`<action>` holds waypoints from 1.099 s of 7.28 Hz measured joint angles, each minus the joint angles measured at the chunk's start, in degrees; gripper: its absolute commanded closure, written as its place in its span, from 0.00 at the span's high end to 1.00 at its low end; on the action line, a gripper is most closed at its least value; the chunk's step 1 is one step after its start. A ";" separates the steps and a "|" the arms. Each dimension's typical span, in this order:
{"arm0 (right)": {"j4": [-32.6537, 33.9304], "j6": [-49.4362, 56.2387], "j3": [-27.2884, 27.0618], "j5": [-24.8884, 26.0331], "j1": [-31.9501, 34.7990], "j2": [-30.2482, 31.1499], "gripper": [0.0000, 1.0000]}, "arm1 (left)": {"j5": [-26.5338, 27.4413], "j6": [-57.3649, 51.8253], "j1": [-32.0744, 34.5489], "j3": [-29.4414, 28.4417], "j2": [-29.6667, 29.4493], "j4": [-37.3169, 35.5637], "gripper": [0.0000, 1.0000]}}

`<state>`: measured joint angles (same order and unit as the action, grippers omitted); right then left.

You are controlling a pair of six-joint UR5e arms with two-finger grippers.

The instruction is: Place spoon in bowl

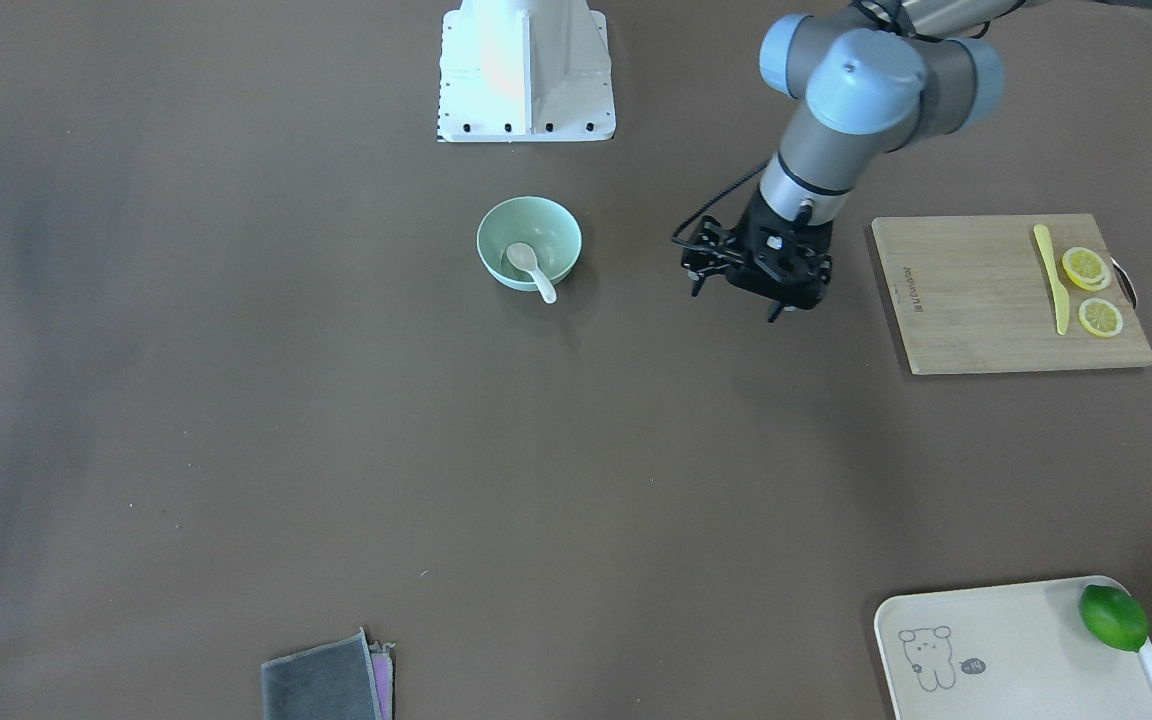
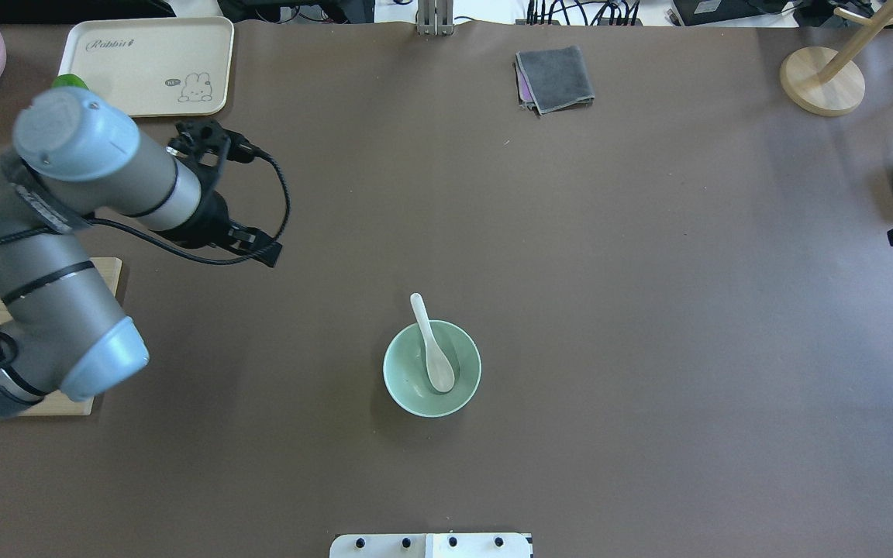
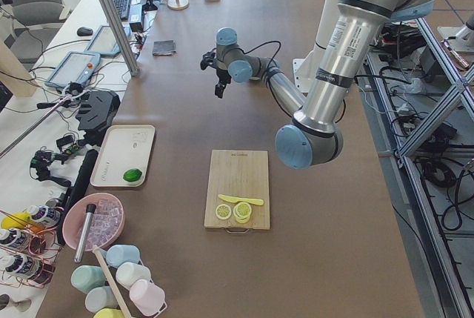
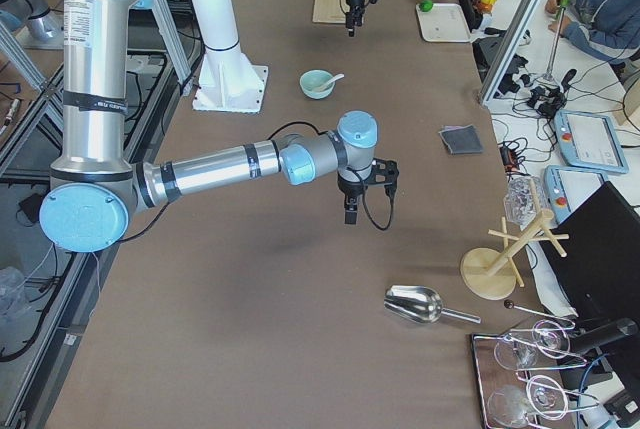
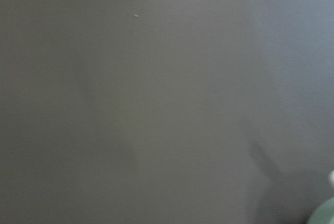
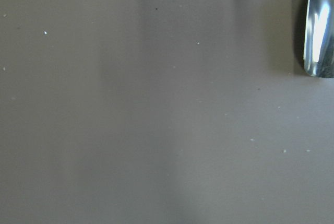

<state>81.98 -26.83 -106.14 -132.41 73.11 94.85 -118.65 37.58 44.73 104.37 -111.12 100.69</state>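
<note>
With the spoon [image 2: 432, 349] lying in the bowl [image 2: 398, 381], its handle leaning over the rim, the left gripper [image 1: 741, 290] should pull away without nudging it, though its fingers are spread wide, as are the right gripper's [image 4: 350, 214].

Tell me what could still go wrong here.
The spoon rests in the bowl with its handle jutting over the rim, so a nudge might flip it out. The left pincer hangs open, apart from the bowl, with a loose cable loop; a low pass over the bowl could snag that handle.
</note>
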 measured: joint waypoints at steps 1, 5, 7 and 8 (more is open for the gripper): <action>0.18 4.18 1.32 -0.70 2.86 0.64 1.00 | -3.22 -9.00 5.30 -0.09 3.89 0.02 0.97; 0.61 17.56 6.51 -2.40 11.25 1.65 1.00 | -14.23 -35.81 27.12 0.06 21.41 0.53 0.97; 0.63 20.36 7.70 -2.55 13.32 1.79 1.00 | -14.95 -42.04 33.58 0.22 28.97 1.77 0.98; 0.63 20.72 7.78 -2.58 13.82 1.87 1.00 | -15.01 -43.23 35.53 0.41 31.54 2.31 0.98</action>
<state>82.61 -6.12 -98.37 -134.98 86.92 96.71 -133.65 -5.65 80.26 104.77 -79.58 103.00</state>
